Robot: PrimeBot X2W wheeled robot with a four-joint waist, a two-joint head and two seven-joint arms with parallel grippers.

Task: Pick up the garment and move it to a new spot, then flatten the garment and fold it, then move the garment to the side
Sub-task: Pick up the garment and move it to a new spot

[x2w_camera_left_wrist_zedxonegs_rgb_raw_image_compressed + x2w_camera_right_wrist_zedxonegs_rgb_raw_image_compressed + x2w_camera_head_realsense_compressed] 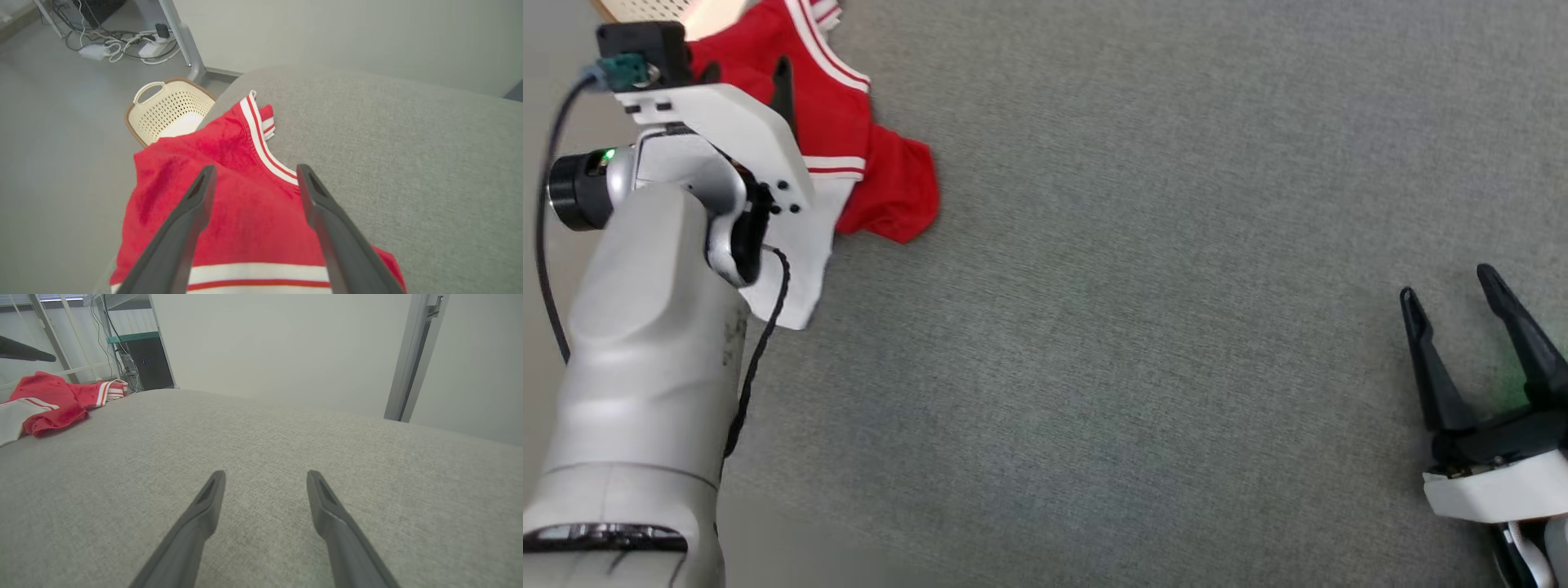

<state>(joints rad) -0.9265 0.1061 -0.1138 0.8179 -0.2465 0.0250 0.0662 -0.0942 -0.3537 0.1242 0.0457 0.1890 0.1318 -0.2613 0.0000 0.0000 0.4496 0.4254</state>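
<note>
Nearest, at the near right corner of the grey fabric-covered surface (1135,286), the right gripper (1447,284) hangs above bare cloth, its fingers spread and holding nothing. Farther off, at the far left corner, the red and white garment (890,180) lies bunched, reaching the left edge. The left gripper (256,168) hovers right over it, fingers released and straddling the red cloth, not yet closed on it. Beyond that edge a cream basket (171,110) sits on the floor. The task looks barely begun: pickup, moving, flattening, folding and setting aside all remain.
</note>
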